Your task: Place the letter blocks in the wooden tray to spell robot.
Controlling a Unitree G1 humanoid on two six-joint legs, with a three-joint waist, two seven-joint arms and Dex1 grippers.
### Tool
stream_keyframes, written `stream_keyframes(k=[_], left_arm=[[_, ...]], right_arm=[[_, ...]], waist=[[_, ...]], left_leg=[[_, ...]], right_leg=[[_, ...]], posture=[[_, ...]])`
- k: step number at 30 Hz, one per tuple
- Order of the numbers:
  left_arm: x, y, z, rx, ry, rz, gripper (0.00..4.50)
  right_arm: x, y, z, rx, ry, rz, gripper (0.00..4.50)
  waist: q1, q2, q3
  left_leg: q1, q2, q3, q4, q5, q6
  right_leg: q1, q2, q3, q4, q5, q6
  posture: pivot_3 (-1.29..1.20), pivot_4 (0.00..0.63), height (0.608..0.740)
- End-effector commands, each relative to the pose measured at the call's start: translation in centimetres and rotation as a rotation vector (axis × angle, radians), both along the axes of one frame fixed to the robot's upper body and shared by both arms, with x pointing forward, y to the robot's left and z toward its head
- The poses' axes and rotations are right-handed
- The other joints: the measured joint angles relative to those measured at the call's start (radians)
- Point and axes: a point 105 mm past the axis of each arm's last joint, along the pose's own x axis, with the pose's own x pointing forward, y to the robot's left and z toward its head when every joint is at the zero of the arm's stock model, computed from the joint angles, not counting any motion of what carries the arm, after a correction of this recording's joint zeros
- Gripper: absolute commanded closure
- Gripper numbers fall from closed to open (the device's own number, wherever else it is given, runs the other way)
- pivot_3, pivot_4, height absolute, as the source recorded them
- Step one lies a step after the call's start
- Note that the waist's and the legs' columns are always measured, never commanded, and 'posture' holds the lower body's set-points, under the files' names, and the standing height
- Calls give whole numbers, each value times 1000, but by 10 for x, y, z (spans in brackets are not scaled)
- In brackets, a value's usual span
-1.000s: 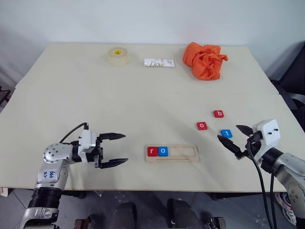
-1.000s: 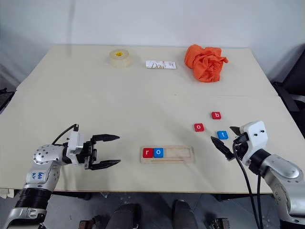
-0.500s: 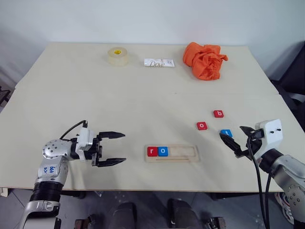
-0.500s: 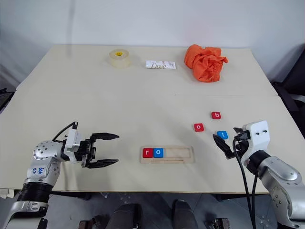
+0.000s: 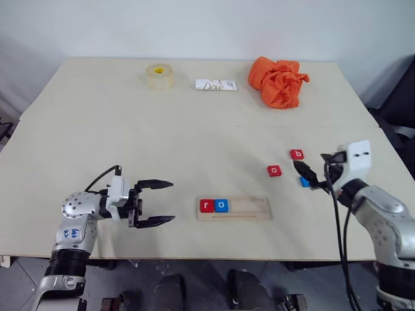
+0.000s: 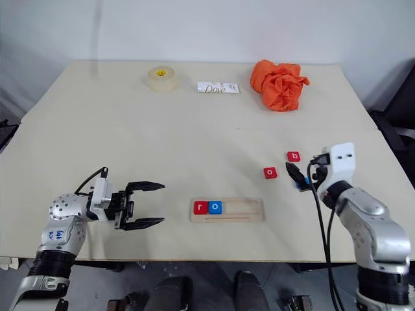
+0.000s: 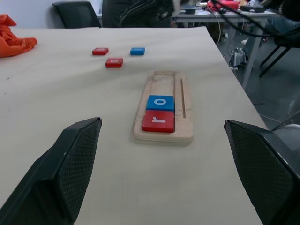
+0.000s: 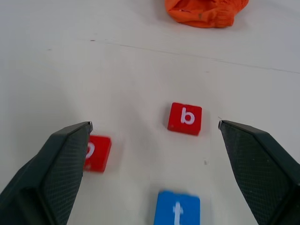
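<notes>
Right gripper lines up on the red b block

The right gripper (image 8: 154,154), fingers wide apart and empty, faces the red b block (image 8: 185,118), with the blue t block (image 8: 177,209) nearer and the red o block (image 8: 97,153) beside it. The block looks light, stiff and smooth: pinch its opposite side edges. Bare table surrounds it. The wooden tray (image 5: 253,208) holds r and o; the left gripper (image 5: 157,202) waits spread open.
</notes>
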Motion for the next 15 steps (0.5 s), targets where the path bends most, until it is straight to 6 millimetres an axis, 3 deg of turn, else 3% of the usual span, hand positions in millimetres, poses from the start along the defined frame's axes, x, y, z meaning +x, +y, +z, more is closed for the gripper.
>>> stream_keyframes(k=[1,9,15], left_arm=[[-4,-5,7,-14,-63,-7,56],[-12,-8,6,-46,-67,23,56],[-15,-8,4,-47,-61,39,56]], right_arm=[[19,-3,0,-8,-19,-50,0],[52,-6,-18,-14,-19,-130,0],[62,-6,-29,-11,-2,-139,0]], waist=[[0,0,0],[-3,0,0],[-13,0,0]], left_leg=[[-1,0,0,0,0,0],[-2,0,0,-1,0,0],[-2,0,0,-1,0,0]], right_leg=[[-1,0,0,0,0,0],[-2,0,0,0,0,0],[-2,0,0,0,0,0]], posture=[[0,150,740],[0,150,740],[0,150,740]])
